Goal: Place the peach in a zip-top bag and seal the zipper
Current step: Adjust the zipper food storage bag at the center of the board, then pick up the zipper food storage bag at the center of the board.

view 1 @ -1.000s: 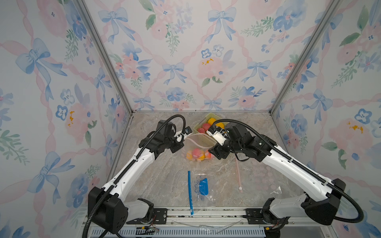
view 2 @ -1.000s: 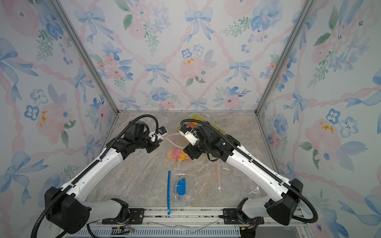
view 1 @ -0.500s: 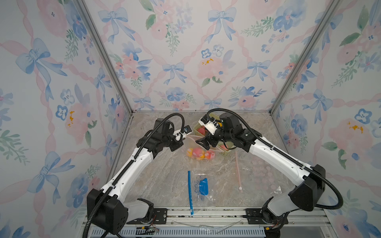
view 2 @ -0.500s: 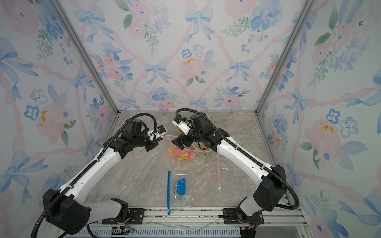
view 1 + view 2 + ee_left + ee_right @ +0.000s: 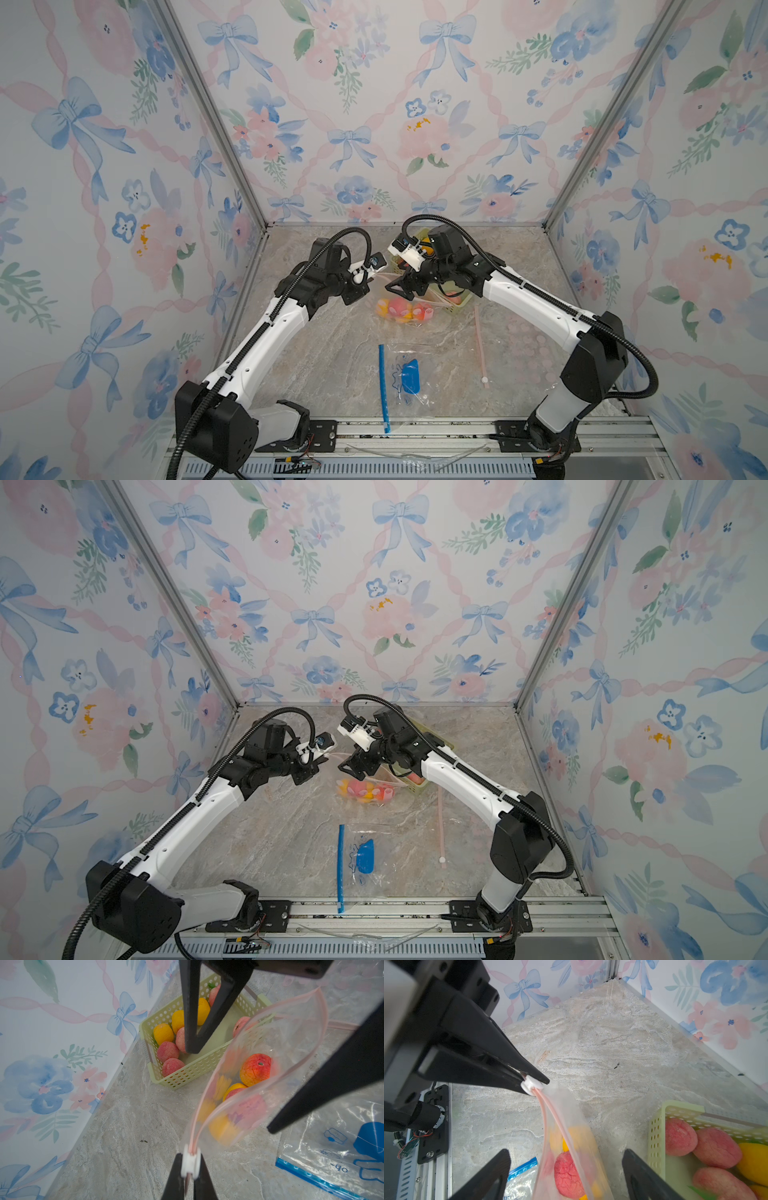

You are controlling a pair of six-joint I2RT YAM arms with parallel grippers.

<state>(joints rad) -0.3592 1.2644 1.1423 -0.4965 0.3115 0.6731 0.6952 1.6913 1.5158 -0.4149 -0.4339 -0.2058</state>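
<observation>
A clear zip-top bag (image 5: 286, 1047) with a pink zipper hangs open-mouthed over the marble floor. It holds a red-orange peach (image 5: 256, 1069) among other pink and yellow fruit. My left gripper (image 5: 190, 1164) is shut on the white slider (image 5: 531, 1084) at one end of the zipper and holds that end up. My right gripper (image 5: 566, 1153) is open and straddles the bag's mouth, with a finger on each side and nothing held. In both top views the two grippers (image 5: 365, 272) (image 5: 401, 286) meet above the fruit-filled bag (image 5: 365, 789).
A pale green perforated basket (image 5: 193, 1068) of peaches and yellow fruit stands just behind the bag, near the back wall. A blue-zipper bag (image 5: 405, 378) lies flat in front. Another clear bag with a pink strip (image 5: 480, 345) lies to the right.
My right gripper has moved left from the bag's right side to over its mouth, closer to the left gripper. The left gripper has kept its hold on the slider.
</observation>
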